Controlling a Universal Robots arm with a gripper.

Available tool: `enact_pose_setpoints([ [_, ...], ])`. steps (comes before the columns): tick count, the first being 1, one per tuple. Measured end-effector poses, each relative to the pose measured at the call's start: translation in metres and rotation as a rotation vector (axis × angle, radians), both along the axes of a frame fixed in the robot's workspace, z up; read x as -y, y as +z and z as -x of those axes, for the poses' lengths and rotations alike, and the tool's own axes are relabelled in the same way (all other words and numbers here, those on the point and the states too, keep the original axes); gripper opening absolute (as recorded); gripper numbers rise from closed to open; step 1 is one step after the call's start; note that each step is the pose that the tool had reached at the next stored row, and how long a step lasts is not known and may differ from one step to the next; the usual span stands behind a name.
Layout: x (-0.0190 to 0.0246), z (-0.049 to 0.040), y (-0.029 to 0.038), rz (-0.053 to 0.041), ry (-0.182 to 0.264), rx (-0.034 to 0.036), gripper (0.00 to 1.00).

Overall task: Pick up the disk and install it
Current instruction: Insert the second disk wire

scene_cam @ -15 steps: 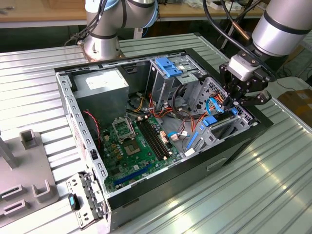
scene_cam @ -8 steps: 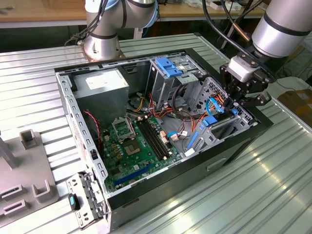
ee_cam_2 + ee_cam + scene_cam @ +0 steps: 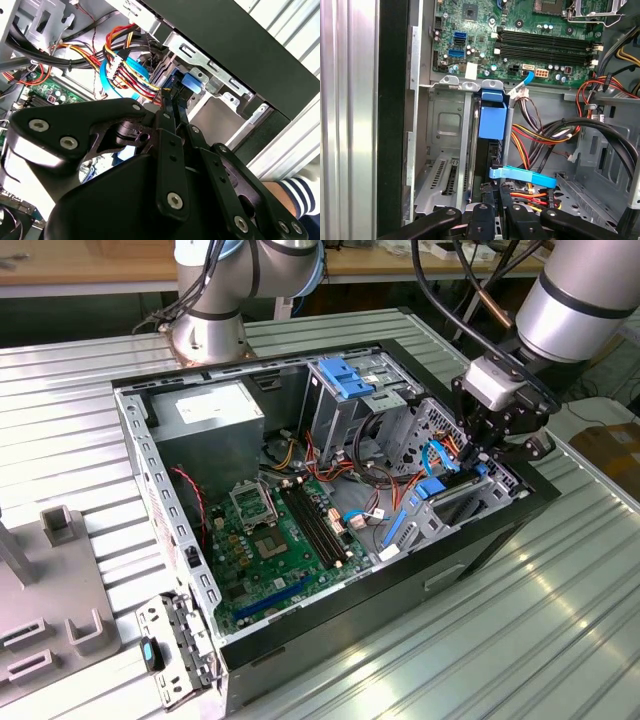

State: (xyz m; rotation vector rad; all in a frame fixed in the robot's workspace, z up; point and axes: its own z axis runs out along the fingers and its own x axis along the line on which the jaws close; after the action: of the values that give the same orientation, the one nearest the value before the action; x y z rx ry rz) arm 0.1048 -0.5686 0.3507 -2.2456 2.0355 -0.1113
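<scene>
— Item 1, disk [image 3: 486,150]: where is it located?
— It is seen standing on edge in the metal bay of the computer case [image 3: 300,630].
— Item 2, gripper [image 3: 495,197]?
— Its jaws are pinched on the disk's edge.

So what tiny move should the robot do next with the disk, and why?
Probably ease it a little deeper, straight down. The tool stands over the metal drive bay at the computer case's front, and the disk stands on edge in the slot, its blue rail still partly out.
</scene>
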Motion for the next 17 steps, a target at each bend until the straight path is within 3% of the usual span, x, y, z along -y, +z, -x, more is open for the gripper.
enact_pose_setpoints([
  [11,0.0,0.0039,-0.0003,0.0,0.0,0.0004,0.16],
  [17,0.0,0.0039,-0.0042,0.0,0.0,0.0004,0.16],
])
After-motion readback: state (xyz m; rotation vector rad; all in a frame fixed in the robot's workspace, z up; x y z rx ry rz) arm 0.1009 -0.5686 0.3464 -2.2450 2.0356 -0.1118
